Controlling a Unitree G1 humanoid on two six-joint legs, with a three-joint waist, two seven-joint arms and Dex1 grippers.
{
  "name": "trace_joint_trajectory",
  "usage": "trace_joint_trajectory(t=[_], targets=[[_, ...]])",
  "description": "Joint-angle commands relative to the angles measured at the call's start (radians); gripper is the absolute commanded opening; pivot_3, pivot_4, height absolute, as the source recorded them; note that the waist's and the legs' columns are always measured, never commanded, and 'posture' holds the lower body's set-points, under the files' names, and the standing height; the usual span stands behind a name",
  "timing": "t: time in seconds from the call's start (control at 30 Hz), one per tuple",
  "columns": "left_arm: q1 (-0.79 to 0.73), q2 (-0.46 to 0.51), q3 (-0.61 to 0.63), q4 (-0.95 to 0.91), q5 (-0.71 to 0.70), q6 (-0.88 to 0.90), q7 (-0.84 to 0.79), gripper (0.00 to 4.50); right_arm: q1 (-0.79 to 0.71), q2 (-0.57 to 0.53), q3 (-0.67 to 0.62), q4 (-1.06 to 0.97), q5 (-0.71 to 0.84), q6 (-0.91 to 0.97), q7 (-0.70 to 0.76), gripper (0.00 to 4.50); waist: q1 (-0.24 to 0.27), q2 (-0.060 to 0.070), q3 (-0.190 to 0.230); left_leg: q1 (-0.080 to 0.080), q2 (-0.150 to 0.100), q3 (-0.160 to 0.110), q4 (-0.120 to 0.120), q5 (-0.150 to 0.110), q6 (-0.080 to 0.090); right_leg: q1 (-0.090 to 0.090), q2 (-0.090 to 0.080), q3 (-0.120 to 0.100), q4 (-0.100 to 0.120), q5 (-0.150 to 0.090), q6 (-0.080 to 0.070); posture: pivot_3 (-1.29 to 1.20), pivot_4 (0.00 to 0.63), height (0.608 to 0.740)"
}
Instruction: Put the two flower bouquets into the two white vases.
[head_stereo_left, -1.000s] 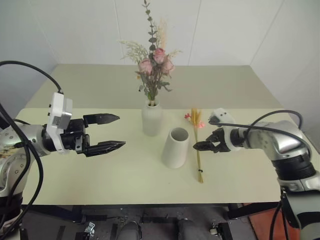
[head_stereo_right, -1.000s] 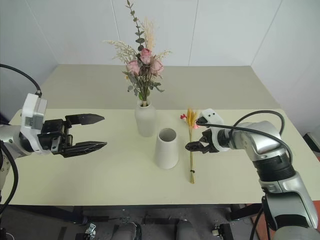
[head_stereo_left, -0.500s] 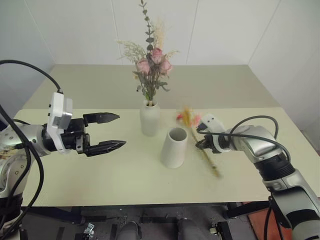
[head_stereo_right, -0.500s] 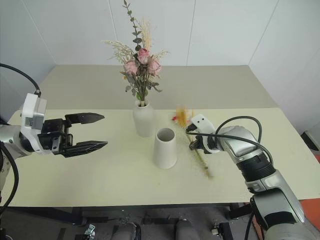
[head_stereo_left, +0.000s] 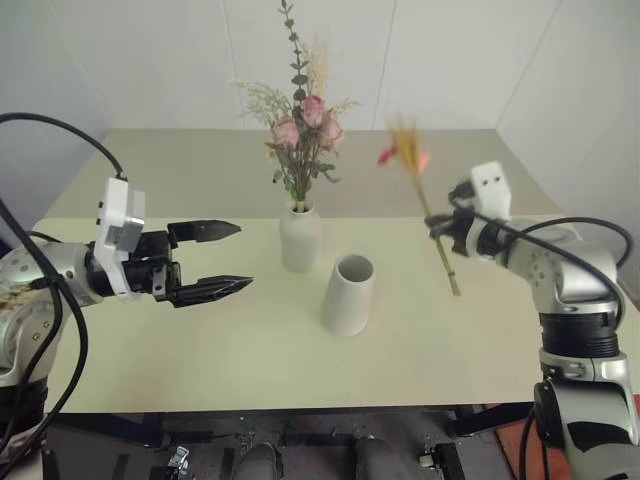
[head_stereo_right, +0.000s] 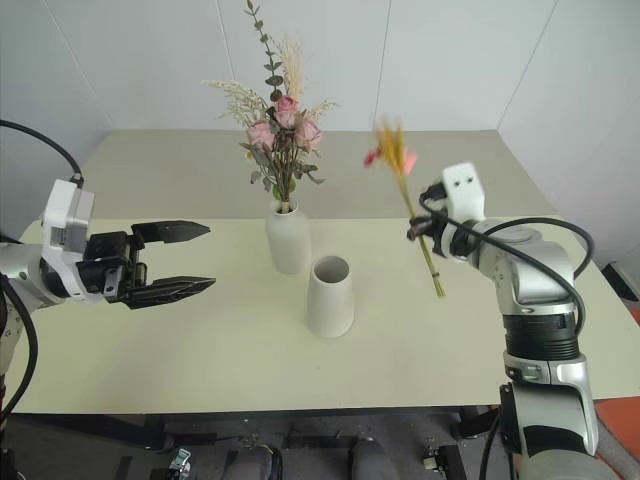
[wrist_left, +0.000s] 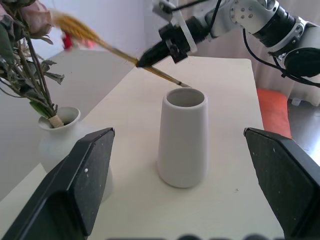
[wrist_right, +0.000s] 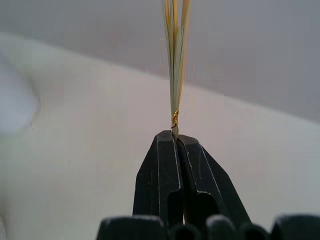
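Head-camera views: a pale surface (head_stereo_left: 250, 350) carried two white vases near its centre. The bottle-shaped vase (head_stereo_left: 301, 238) stood upright and held the rose bouquet (head_stereo_left: 303, 130), whose stems entered the narrow neck while tall sprigs rose toward 12 o'clock. The cone vase (head_stereo_left: 347, 295) stood upright just beside it, at about 5 o'clock from the bottle-shaped vase, its round mouth showing no stems inside.

The right tool (head_stereo_left: 437, 228) hung above the surface at 3 o'clock from the cone vase, well apart from it. Its fingers were pressed together on the stems of the wheat bouquet (head_stereo_left: 424, 200), pinching them partway along their length. The bouquet was clear of the surface and tilted: its golden heads and small pink-red blooms pointed toward 11 o'clock, its cut ends toward 5 o'clock (the bloom end appeared blurred).

Right wrist view: the two black fingers (wrist_right: 160, 175) met tightly on the thin golden stalks at a small binding.

The left tool (head_stereo_left: 228, 259) hovered above the surface at 9 o'clock from the vases, its two fingers spread wide and gripping nothing, pointing toward the cone vase. Left wrist view: only the cone vase lay between its parted fingers (wrist_left: 75, 185).
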Motion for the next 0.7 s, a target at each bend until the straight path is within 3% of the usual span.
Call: trace_joint_trajectory(t=[0.03, 0.33, 0.7], targets=[[-0.032, 0.016, -0.008, 0.021, -0.004, -0.022, -0.033, 4.50, -0.041, 0.077, -0.119, -0.151, 0.151, -0.082, 0.002, 0.02, -0.001, 0.000, 0.000, 0.000, 0.000, 0.000, 0.000, 0.000, 0.000, 0.000, 0.000, 0.000, 0.000, 0.000, 0.000, 0.00, 0.150, 0.740], [-0.087, 0.020, -0.056, 0.079, 0.023, -0.030, -0.082, 4.50, -0.022, 0.232, -0.098, -0.368, 0.445, -0.064, -0.039, 0.02, 0.005, 0.000, 0.000, 0.000, 0.000, 0.000, 0.000, 0.000, 0.000, 0.000, 0.000, 0.000, 0.000, 0.000, 0.000, 0.00, 0.150, 0.740], [-0.099, 0.028, -0.063, 0.094, 0.041, -0.039, -0.103, 4.50, 0.153, 0.252, 0.072, -0.380, 0.414, -0.157, -0.028, 0.02, 0.004, 0.001, 0.000, 0.000, 0.000, 0.000, 0.000, 0.000, 0.000, 0.000, 0.000, 0.000, 0.000, 0.000, 0.000, 0.00, 0.150, 0.740]])
